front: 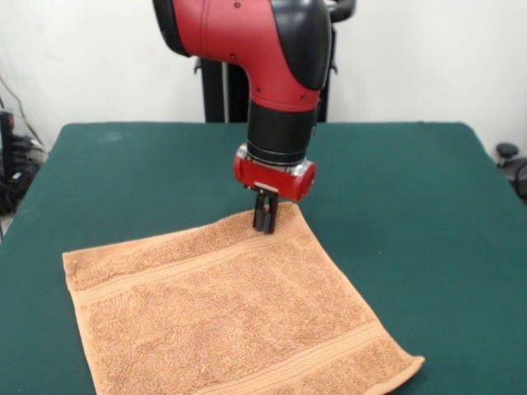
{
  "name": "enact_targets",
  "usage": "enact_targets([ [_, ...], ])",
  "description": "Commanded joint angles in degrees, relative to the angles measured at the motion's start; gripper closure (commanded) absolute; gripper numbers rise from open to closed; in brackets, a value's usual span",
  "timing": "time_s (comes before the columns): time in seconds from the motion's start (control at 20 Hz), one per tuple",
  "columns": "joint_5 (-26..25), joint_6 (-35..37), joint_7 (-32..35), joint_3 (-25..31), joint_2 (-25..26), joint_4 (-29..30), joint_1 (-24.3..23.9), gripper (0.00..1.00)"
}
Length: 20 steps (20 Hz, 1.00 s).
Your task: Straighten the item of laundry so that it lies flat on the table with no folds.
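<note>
The orange-tan towel [226,317] lies spread on the dark green table [412,189], filling the near middle of the front view. Woven band stripes run near its far-left and near-right edges. Its near-right corner [409,364] curls up slightly, and its near edge runs off the bottom of the picture. My gripper [264,220] comes straight down onto the towel's far corner. Its black fingers are pressed together at the cloth, pinching the corner, which rises a little around them.
The red and black arm [276,74] stands over the middle of the table. Cables and dark equipment [12,164] sit beyond the left table edge, and a dark object [509,156] beyond the right edge.
</note>
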Motion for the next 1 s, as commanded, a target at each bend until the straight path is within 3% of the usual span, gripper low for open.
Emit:
enact_targets([
  [0.05,-3.09,-5.28,6.86,7.65,6.56,4.34,-0.61,1.00],
  [0.55,-5.49,-10.38,7.33,8.40,13.50,-0.07,-2.02,1.00],
  [1.0,-6.01,-12.59,11.27,6.55,9.35,9.41,-2.11,1.00],
])
